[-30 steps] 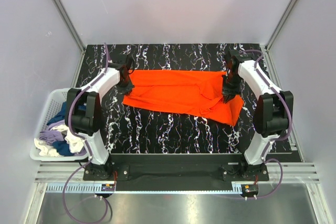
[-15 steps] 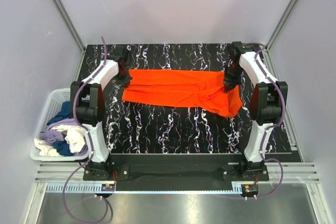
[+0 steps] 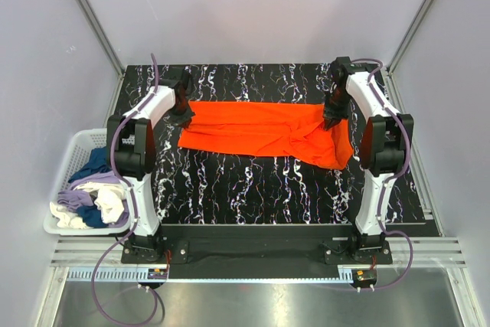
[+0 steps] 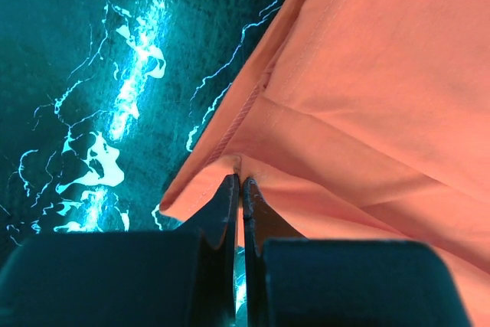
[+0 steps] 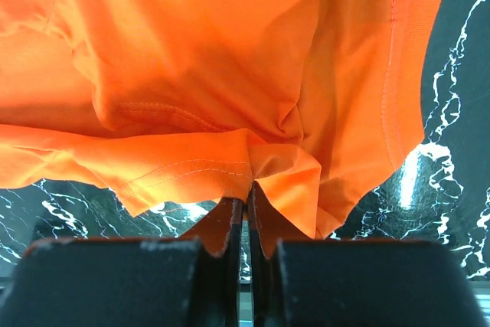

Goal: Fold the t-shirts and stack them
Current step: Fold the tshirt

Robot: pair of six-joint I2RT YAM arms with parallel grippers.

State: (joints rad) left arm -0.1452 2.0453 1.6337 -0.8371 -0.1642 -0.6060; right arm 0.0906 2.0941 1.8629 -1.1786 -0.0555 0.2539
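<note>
Cloth of the orange t-shirt (image 3: 260,129) spans the far half of the black marbled worktop (image 3: 253,189), with the left gripper (image 4: 239,181) and right gripper (image 5: 246,189) each clamped on an end. Marble shows nearward. A basket (image 3: 76,143) holding other t-shirts (image 3: 92,193) sits past the left edge, and pale walls (image 3: 268,5) enclose three sides.

Bright orange t-shirt (image 3: 264,129); black, white-veined marble table (image 3: 253,189); white basket (image 3: 67,160).

Soft matt cloth orange t-shirt (image 3: 264,129) on a glossy marbled black table (image 3: 253,189)
</note>
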